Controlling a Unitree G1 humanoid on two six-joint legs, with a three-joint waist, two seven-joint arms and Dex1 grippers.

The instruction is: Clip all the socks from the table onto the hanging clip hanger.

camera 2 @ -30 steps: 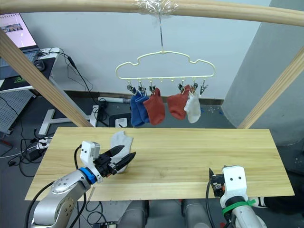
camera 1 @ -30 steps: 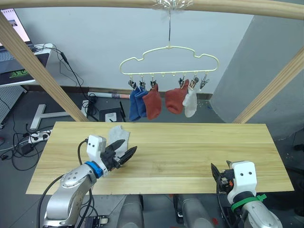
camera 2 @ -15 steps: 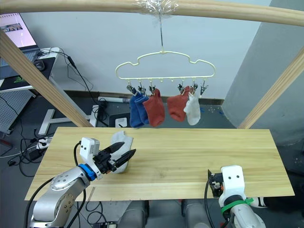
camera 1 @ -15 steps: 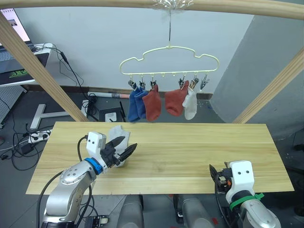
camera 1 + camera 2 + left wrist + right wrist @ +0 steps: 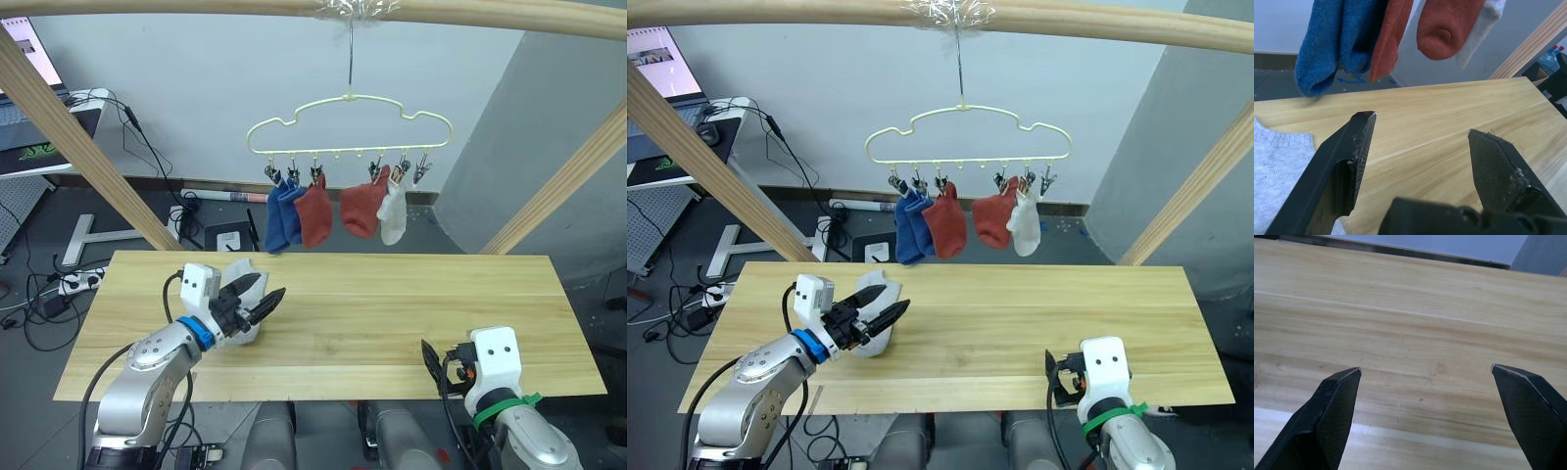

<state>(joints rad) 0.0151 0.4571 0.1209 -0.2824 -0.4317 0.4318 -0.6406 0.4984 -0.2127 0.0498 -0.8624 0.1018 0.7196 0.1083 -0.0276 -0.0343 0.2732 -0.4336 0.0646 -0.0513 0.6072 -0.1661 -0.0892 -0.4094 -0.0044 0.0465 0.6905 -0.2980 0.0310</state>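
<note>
A: What has changed near the table's (image 5: 392,313) front edge?
B: The right end effector (image 5: 438,360), fingers spread, has opened wider at 5 o'clock.
A: And the left end effector (image 5: 257,304)?
B: Open, it has moved farther onto the grey sock (image 5: 243,284) at 9 o'clock. Five socks (image 5: 333,211) hang from the clip hanger (image 5: 349,122) at 12 o'clock.

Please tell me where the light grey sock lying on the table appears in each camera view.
Left eye view: grey sock under the open left hand.
Right eye view: grey sock, same spot on the table.
Left wrist view: beside one finger.
Right wrist view: bare table.
Shared landmark: hanging blue socks.
</note>
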